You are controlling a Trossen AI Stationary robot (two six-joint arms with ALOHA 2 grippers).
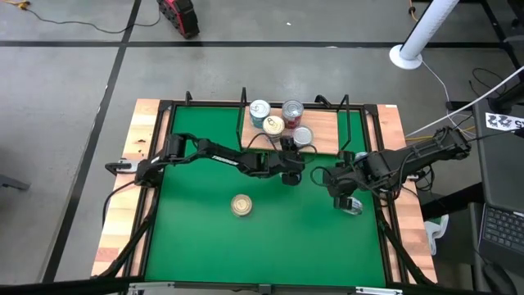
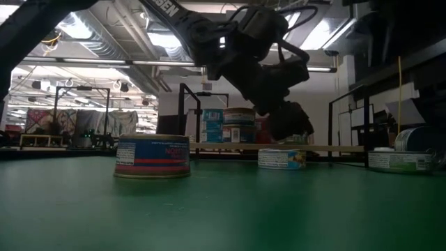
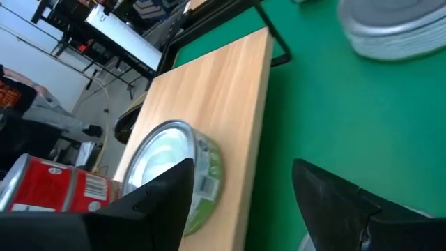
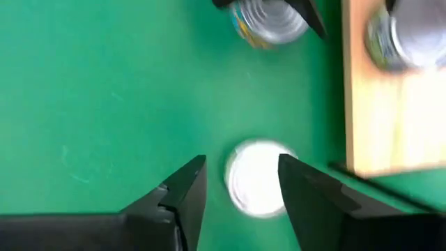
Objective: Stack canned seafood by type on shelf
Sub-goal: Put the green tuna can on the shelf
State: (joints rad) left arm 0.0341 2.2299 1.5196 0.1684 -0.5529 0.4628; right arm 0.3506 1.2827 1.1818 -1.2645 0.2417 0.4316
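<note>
Mid-task, sorting step. Shelf (image 1: 323,131) sits at 12 o'clock on the green tabletop (image 1: 205,246) and holds four tins: silver-lidded tin (image 1: 259,109), red-label tin (image 1: 292,110), gold-lidded tin (image 1: 273,125), green-label tin (image 1: 303,136) at its front edge.

Left end effector (image 1: 291,168) is released, fingers spread, empty, hovering just in front of the shelf near the green-label tin (looks like a fresh release or a pre-grasp, can't say which).

Right end effector (image 1: 350,199) at 3 o'clock hangs over a loose tin (image 1: 352,206); fingers apart, tin lid between them in the wrist view, not gripped as far as I can tell.

One more tin (image 1: 241,205) lies mid-mat.

Next move, my read: right drops and closes on its tin, then carries it to the matching stack; needs label check first.
</note>
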